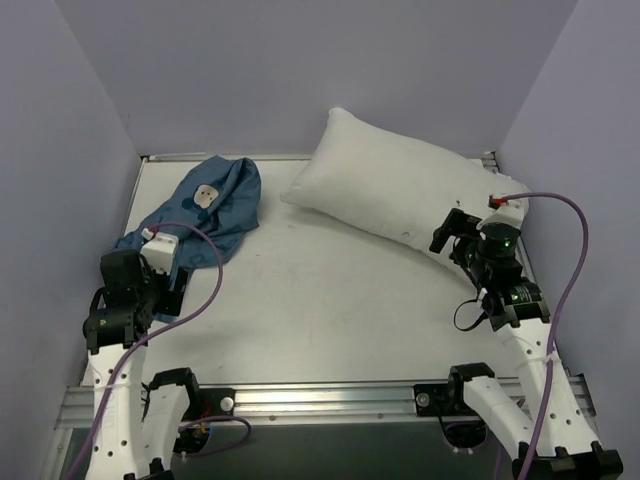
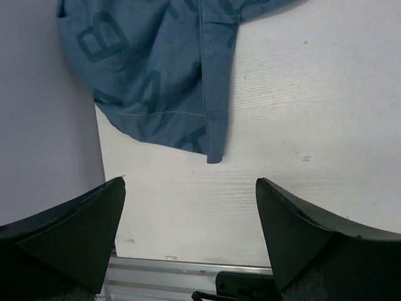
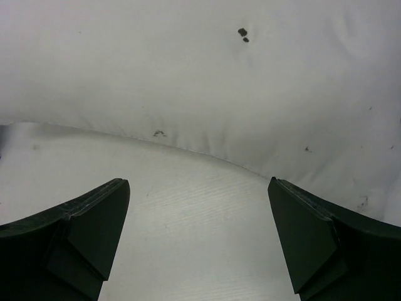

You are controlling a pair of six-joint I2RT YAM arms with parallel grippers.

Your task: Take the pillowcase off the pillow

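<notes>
Pillowcase (image 2: 156,69) lies apart, ahead of wide-spread left gripper (image 2: 190,185).

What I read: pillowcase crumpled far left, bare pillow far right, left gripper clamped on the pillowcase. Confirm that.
Not quite: the left wrist view shows the left gripper open and empty, short of the pillowcase. It lies crumpled far left, bare pillow far right, as stated.

pillowcase (image 1: 212,205) far left, pillow (image 1: 400,190) far right, apart
</notes>
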